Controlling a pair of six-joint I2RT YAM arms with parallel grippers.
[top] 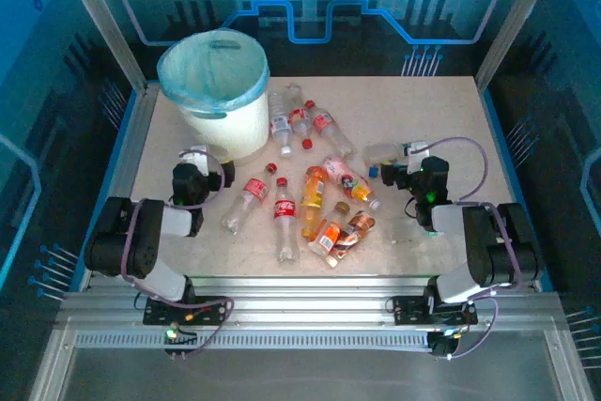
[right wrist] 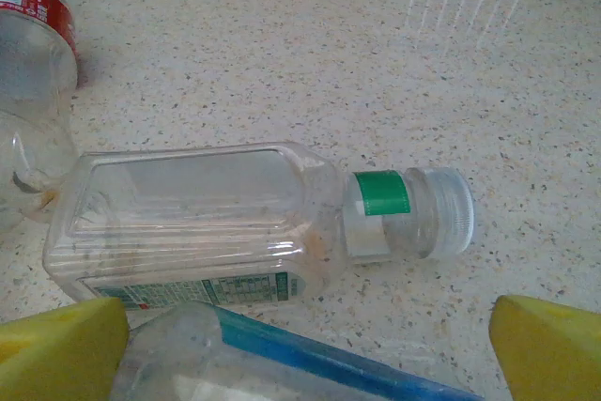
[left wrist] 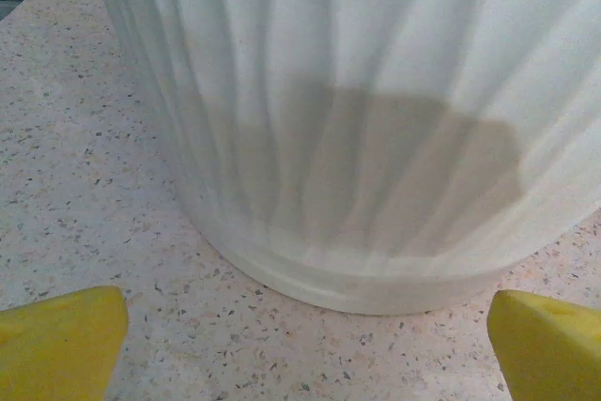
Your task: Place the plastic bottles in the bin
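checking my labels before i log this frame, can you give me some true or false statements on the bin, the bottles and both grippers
1. The bin stands upright at the far left corner of the table. True.
2. The left gripper is shut on a bottle. False: it is open and empty, facing the bin's wall.
3. The white-capped clear bottle lies on its side on the table. True.
4. The right gripper is closed. False: it is open, with that bottle just ahead of it.
5. The red-labelled bottles stand upright. False: they lie on their sides on the table.
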